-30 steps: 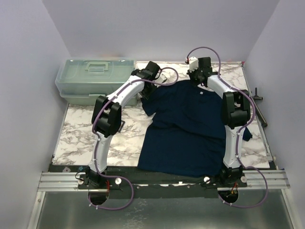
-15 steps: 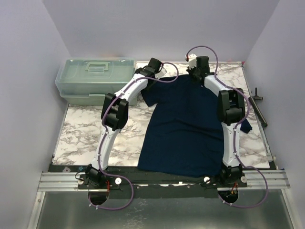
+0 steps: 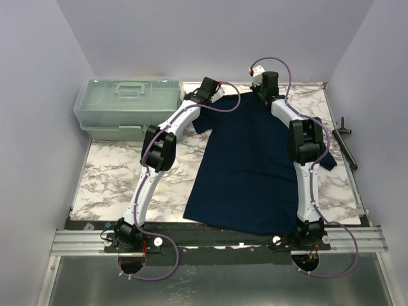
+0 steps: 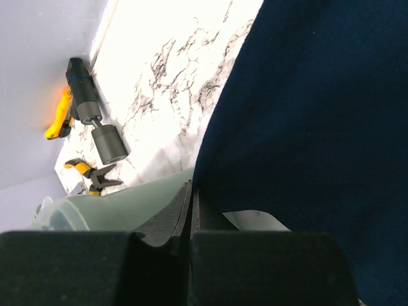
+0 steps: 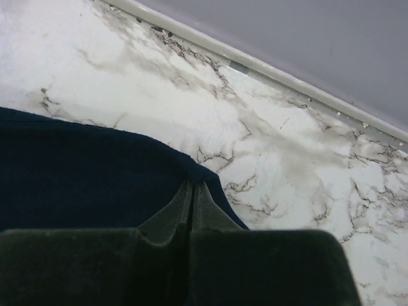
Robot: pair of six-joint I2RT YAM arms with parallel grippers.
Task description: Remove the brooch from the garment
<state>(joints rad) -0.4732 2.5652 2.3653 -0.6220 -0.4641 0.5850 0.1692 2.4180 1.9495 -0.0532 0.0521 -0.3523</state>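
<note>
The dark navy T-shirt (image 3: 255,166) lies spread on the marble table, stretched toward the far edge. My left gripper (image 3: 217,97) is shut on its far left shoulder edge; in the left wrist view (image 4: 191,191) the fabric (image 4: 319,115) hangs to the right of the pinch. My right gripper (image 3: 262,95) is shut on the far edge near the collar; in the right wrist view (image 5: 192,186) the cloth (image 5: 76,166) bunches at the fingertips. The brooch is not visible in any view.
A translucent green lidded box (image 3: 124,105) stands at the far left, also seen in the left wrist view (image 4: 108,207). Black handled tools (image 3: 344,137) lie at the table's right edge; a black cylinder tool (image 4: 95,121) and orange-handled pliers (image 4: 89,175) lie by the wall.
Both grippers have moved toward the far edge, pulling the shirt's upper edge back and flattening it. The white neck tag seen a second ago no longer shows.
</note>
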